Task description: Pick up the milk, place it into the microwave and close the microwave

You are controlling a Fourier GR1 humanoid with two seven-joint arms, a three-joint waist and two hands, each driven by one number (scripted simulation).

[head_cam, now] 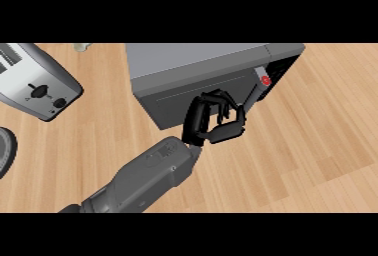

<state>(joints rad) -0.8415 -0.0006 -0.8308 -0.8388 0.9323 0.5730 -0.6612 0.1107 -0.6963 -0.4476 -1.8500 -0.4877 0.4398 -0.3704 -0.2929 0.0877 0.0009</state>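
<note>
A: Milk carton not visible; probably inside the boxy grey metal microwave [199, 75]. Light, stiff; grasp its sides.

B: Black robot hand [214, 120], fingers curled, rests against the door [192, 102], holding nothing visible.

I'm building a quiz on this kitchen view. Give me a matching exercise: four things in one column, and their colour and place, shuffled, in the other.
Things:
1. toaster
2. microwave
3. left hand
4. round mark

Colour and place:
A. grey box at the view's top centre
B. red, near the microwave's right front corner
C. silver, at the view's upper left
D. black, against the microwave's dark front

Pairs: 1-C, 2-A, 3-D, 4-B
</note>
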